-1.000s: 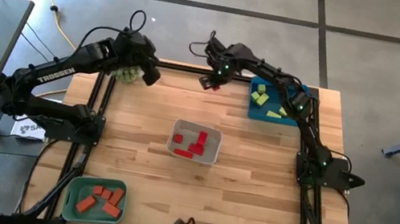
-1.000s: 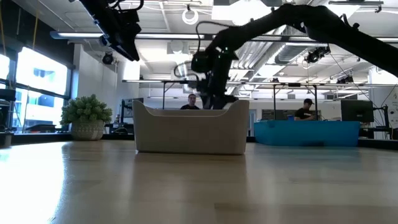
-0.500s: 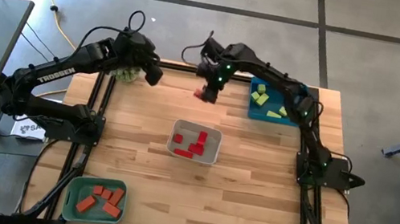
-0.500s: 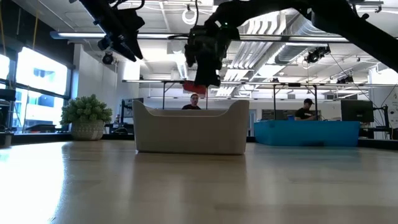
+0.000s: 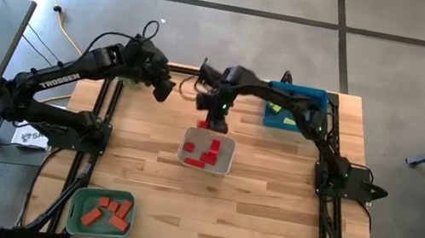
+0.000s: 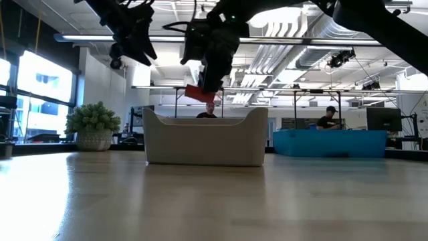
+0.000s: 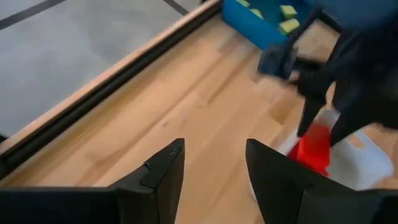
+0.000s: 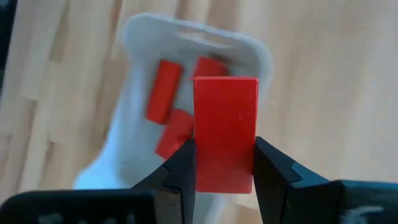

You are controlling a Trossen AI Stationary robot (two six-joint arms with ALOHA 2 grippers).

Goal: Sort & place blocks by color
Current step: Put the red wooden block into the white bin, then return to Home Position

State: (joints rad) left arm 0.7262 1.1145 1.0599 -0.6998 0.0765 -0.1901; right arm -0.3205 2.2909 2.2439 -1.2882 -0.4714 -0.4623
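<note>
- Red rectangular block (image 8: 225, 133) sits clamped between my right gripper's (image 8: 224, 167) two dark fingers, pinched across its narrow width; I hold it in the air just above the far rim of the pale grey tray (image 5: 223, 166) at the table's middle; in the low view the block (image 6: 196, 94) hangs clear above that tray's wall.
- Progress, as I judge it: well along; the grey tray already holds several red pieces (image 5: 208, 153); the green tray (image 5: 78, 205) at the near left corner holds orange-red pieces (image 5: 108, 212); the blue tray (image 5: 313, 94) at the far right holds yellow-green pieces (image 5: 289, 121), partly hidden under my right arm; I see no loose block on the wooden tabletop (image 5: 267, 206), so the one I carry looks like the last, or close to it; what is left is to release it into the grey tray.
- Block's pose: its long axis runs crosswise to my fingers, out past them to one side; in the low view it looks slightly tilted, not level.
- My left gripper (image 7: 211, 171) waits over the far left of the table, fingers parted and holding nothing.
</note>
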